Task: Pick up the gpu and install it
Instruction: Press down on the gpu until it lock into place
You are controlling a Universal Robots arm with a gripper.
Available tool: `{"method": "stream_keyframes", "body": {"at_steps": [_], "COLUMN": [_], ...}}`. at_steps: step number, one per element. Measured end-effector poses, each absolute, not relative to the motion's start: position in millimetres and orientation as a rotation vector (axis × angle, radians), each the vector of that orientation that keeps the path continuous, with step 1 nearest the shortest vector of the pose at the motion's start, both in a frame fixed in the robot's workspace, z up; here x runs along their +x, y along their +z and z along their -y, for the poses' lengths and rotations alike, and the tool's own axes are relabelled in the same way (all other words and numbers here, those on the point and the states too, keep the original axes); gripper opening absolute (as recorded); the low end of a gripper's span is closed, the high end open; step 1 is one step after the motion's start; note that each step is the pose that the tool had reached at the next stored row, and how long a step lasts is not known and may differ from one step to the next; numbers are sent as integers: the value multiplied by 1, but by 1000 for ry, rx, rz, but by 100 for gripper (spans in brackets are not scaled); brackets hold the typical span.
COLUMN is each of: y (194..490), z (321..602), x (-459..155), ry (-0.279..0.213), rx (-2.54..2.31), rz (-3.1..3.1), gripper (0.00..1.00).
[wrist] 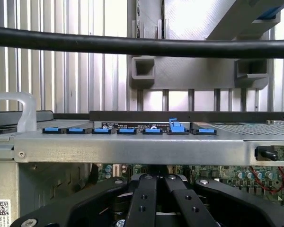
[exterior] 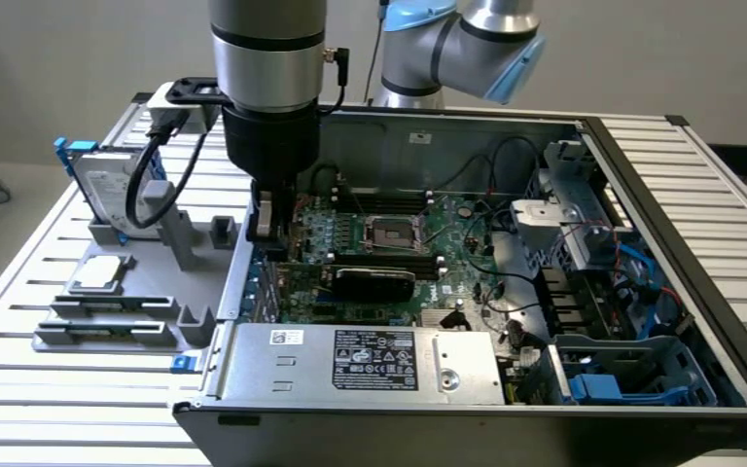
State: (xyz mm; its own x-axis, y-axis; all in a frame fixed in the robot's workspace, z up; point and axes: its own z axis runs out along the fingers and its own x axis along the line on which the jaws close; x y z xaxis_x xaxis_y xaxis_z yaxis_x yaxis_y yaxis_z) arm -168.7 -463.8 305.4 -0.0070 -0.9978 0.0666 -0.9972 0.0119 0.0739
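Observation:
The gpu (exterior: 371, 281) shows as a black-faced card on the green motherboard (exterior: 458, 229), in front of the CPU socket inside the open computer case (exterior: 665, 224). My gripper (exterior: 266, 229) hangs just inside the case wall on the exterior view's left, apart from the card. In the wrist view, the black fingers (wrist: 143, 198) are pressed together, so the gripper (wrist: 156, 178) is shut. I make out nothing between them. Beyond them runs the case's metal wall with a row of blue slot latches (wrist: 128, 130).
A grey parts fixture (exterior: 153, 292) stands on the slatted table on the exterior view's left. It holds a drive in a blue frame (exterior: 98, 185), a CPU (exterior: 98, 274) and memory sticks (exterior: 108, 304). The power supply (exterior: 361, 362) fills the left part of the case's front. A black cable (wrist: 142, 46) crosses the wrist view.

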Motion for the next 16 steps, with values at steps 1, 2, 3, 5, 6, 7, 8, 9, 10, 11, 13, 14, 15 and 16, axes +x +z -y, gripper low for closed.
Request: {"method": "stream_keyframes", "body": {"at_steps": [1,2,3,5,6,7,8,9,10,11,13,14,15,16], "y": [305,305,305,305,305,305,305,305,305,305,305,305,305,305], "z": [464,463,463,463,463,462,462,462,462,461,460,460,460,459], "x": [-169,-169,-169,-169,-169,-169,-169,-169,-169,-169,-169,-169,-169,-169], "ry": [-9,-10,-11,-13,-15,-16,-18,-20,-22,-24,-27,-29,-31,-32], "rx": [2137,2133,2129,2122,2119,2117,2116,2114,2112,2111,2109,2108,2107,2106], "rz": [2166,2170,2175,2183,2187,2190,2193,2196,2199,2202,2207,2209,2211,2214], "gripper": [11,11,11,11,11,11,11,11,11,11,11,11,11,11]}}
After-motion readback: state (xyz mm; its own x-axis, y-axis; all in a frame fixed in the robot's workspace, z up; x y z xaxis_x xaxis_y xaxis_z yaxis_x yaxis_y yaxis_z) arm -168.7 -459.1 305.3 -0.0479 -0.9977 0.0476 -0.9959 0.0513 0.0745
